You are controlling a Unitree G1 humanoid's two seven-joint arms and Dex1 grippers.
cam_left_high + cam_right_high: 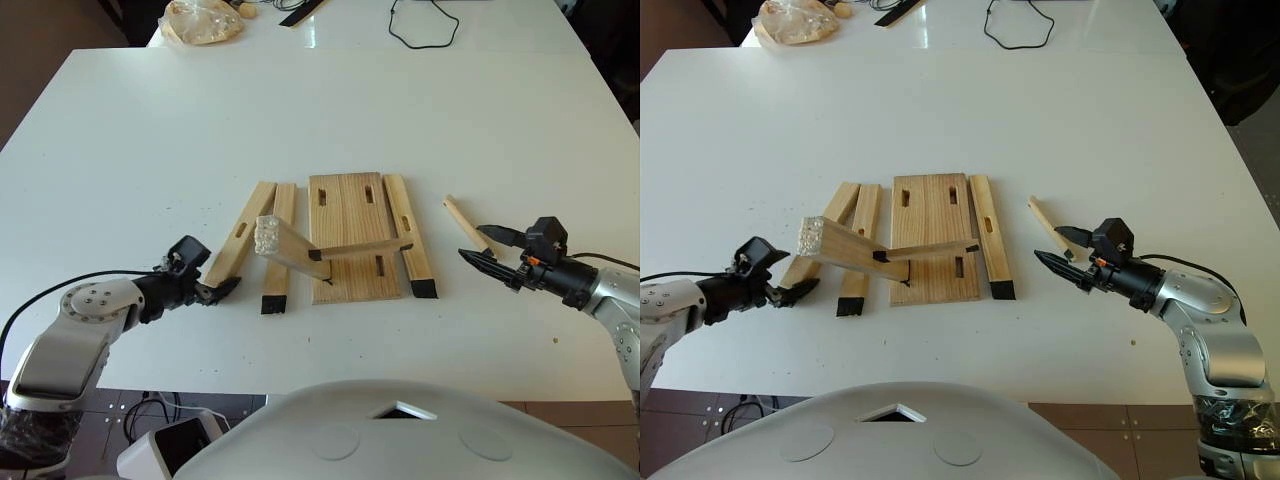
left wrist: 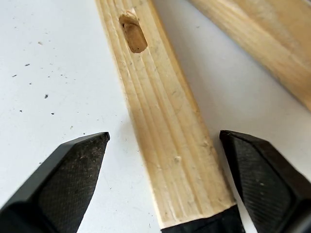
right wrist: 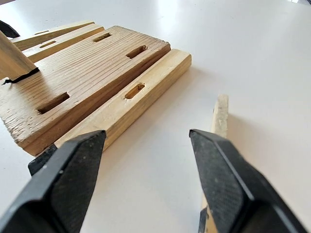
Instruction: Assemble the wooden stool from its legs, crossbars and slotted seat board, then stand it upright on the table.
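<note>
Left fingers (image 2: 73,170): apart, one on each side of the black-capped near end of the outermost leg (image 2: 165,116) (wrist view gives its slot close up; head view gives its whole length). Leg lies flat on the worktop (image 1: 150,130), long axis running away from me, far end leaning right toward the seat board (image 1: 345,215). Right fingers (image 3: 228,179): apart, low by the near end of a thin crossbar (image 1: 463,220), right of the board, its far end angled left.
</note>
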